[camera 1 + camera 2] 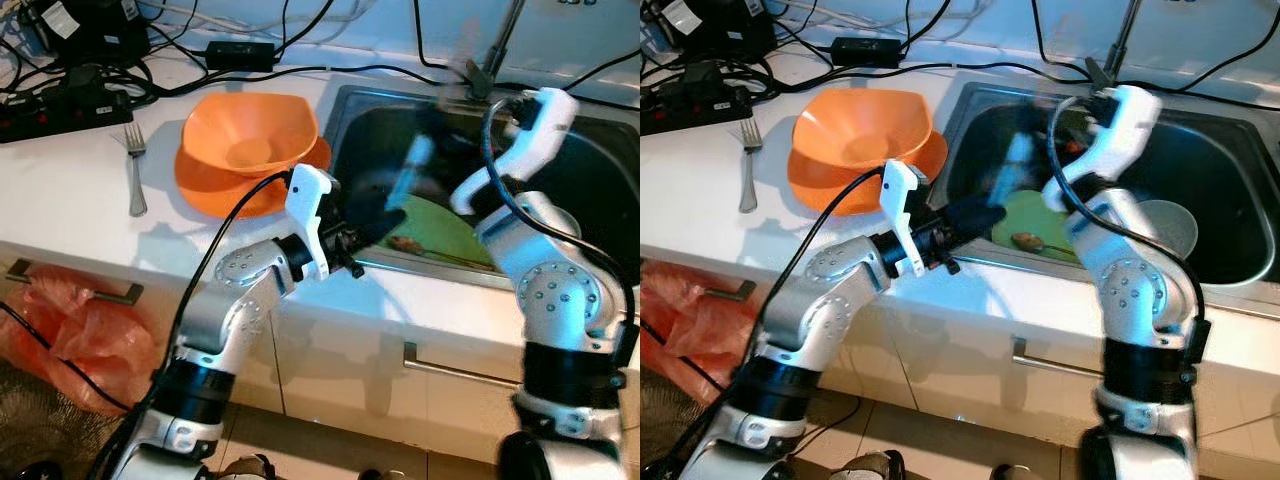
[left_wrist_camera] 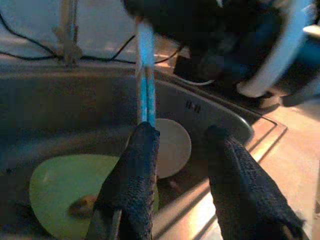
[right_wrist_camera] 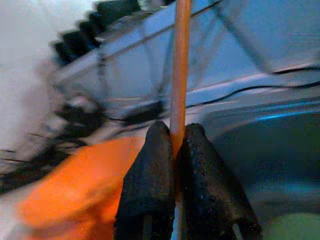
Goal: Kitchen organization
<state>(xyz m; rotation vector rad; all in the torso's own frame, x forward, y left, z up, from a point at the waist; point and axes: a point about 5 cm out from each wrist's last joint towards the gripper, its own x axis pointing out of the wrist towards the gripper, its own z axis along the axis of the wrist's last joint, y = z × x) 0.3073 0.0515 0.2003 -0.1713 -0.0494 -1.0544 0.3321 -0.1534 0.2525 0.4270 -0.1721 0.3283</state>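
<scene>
The sink (image 1: pixel 1230 150) is brushed metal with a dull sheen, dark inside. The bench (image 1: pixel 60 190) is smooth, glossy white. An orange bowl (image 1: pixel 250 130) and the orange plate (image 1: pixel 205 190) beneath it look like matt plastic. The fork (image 1: pixel 135 170) is shiny metal. In the sink, a green plate (image 2: pixel 60 185) has a smooth satin finish. The left gripper (image 2: pixel 182 185) has 2 fingers of rough, textured black rubber. A pink bag (image 1: pixel 70 325) below is thin crinkled plastic.
</scene>
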